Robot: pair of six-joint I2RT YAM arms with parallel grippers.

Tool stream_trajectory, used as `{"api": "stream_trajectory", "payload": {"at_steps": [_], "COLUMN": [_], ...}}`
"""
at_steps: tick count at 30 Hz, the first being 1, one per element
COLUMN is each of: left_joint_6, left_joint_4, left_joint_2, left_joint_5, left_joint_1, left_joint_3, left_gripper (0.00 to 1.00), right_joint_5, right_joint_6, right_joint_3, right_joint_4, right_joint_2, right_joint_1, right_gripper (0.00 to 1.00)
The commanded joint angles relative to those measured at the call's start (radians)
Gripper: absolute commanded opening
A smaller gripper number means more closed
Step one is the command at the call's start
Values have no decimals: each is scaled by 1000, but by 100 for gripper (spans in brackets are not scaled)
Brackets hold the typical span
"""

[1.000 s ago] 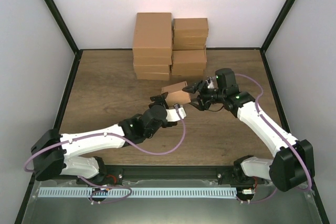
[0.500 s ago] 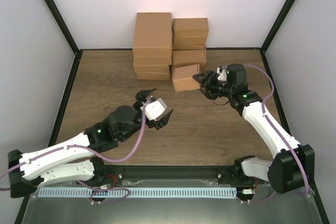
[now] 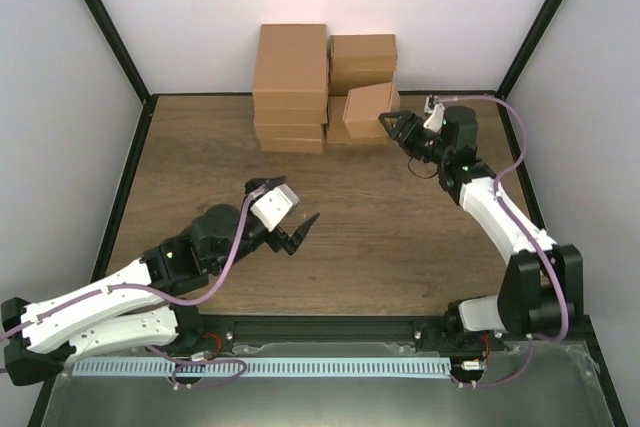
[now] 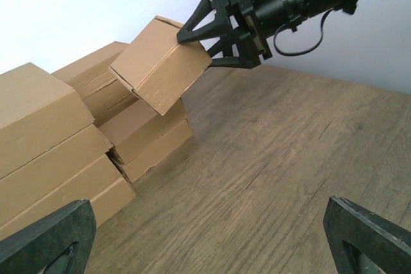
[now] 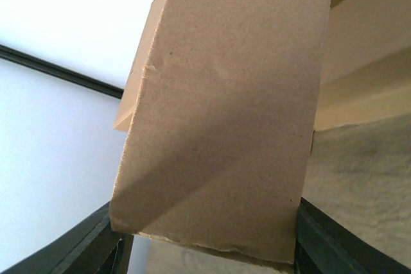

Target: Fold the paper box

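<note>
— What is the right gripper doing?

— It is clamped on the paper box, jaws partway apart, one finger on each side of the box's near end. Its own camera shows both fingers pressed against the cardboard.

— Where does the box sit?

— Off the table, tilted with one corner raised, at the far right, right in front of the right stack of brown cartons. I cannot tell whether it touches that stack.

— And the left gripper?

— Spread wide and holding nothing. It hangs over the bare wood nearer the middle, well apart from the box, and its camera looks across at the box and the other arm.

— Give me the count.

— Two arms, two grippers, one closed paper box. Two stacks of cartons side by side against the back wall: the left stack is wider, the right one narrower. How many cartons lie in each I cannot read for certain.
</note>
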Motion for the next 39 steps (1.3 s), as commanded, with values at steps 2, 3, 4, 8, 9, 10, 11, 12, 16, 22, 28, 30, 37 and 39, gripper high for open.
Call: {"api": "stream_trajectory", "payload": {"at_steps": [2,3,4,8,9,10,11,12,16,22,28,30,37,39], "left_joint_6": [-31,-35,-40,-49,-50,-53,-53,-53,-53,-69,-72,-69,-84,-90], "left_joint_4": [0,0,2,8,7,5,2,-1,-20,-27,-37,-38,-41,-49], "left_joint_2": [-9,-5,-4,7,11,14,17,19,21,5,20,23,14,15], "left_joint_5": [-4,-1,7,31,35,40,42,45,50,44,64,69,87,95], "left_joint_1": [19,26,33,62,69,76,82,87,115,147,177,184,220,237], "left_joint_3": [-10,-12,-14,-21,-20,-20,-18,-16,-7,-11,-11,-10,-16,-18], "left_gripper": [100,100,100,100,100,100,100,100,100,100,100,100,100,100], "right_joint_5": [-92,-107,-120,-151,-159,-171,-189,-208,-234,-228,-229,-224,-116,-40], "right_joint_6": [-65,-64,-62,-75,-80,-80,-78,-76,-71,-86,-99,-94,-178,-234], "right_joint_3": [87,93,102,171,191,211,228,246,310,404,519,525,624,700], "right_joint_4": [171,199,224,268,276,281,295,306,318,302,234,239,77,-40], "right_joint_2": [135,161,187,301,333,364,404,433,521,614,712,729,733,733], "right_joint_1": [-56,-62,-68,-83,-84,-86,-89,-91,-94,-96,-99,-99,-99,-99], "right_gripper": [59,59,59,59,59,59,59,59,60,61,63,75,100,100]}}
